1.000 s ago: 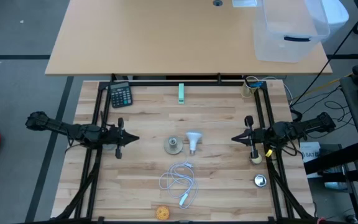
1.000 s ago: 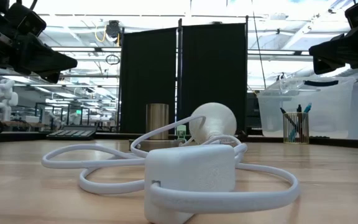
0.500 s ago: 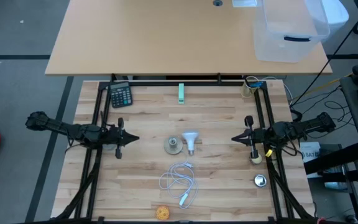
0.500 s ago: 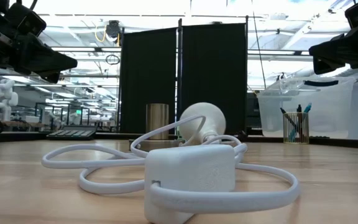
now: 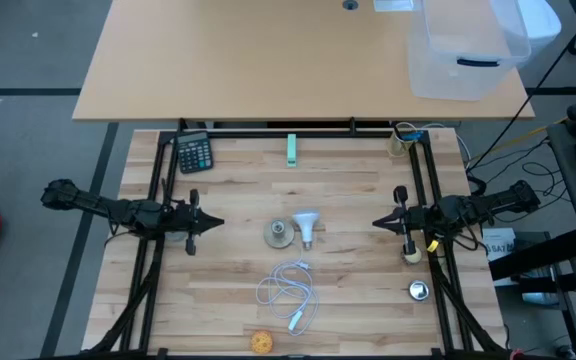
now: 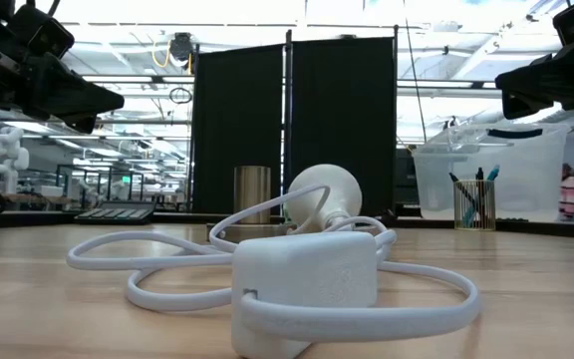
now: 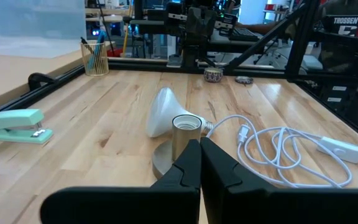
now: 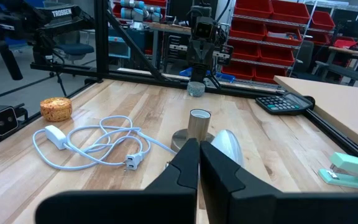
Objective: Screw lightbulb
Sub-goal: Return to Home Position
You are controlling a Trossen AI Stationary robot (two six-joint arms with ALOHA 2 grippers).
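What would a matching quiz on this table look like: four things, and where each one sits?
Things:
1 lightbulb
2 calculator
3 green stapler
4 yellowish ball

Places:
A at the table edge facing the clear plastic bin
B lying mid-table beside the silver lamp
C in a table corner
D near the coiled white cable, at the opposite edge

Pairs: 1-B, 2-C, 3-A, 4-D.

The left gripper and right gripper hover shut at the table's sides.
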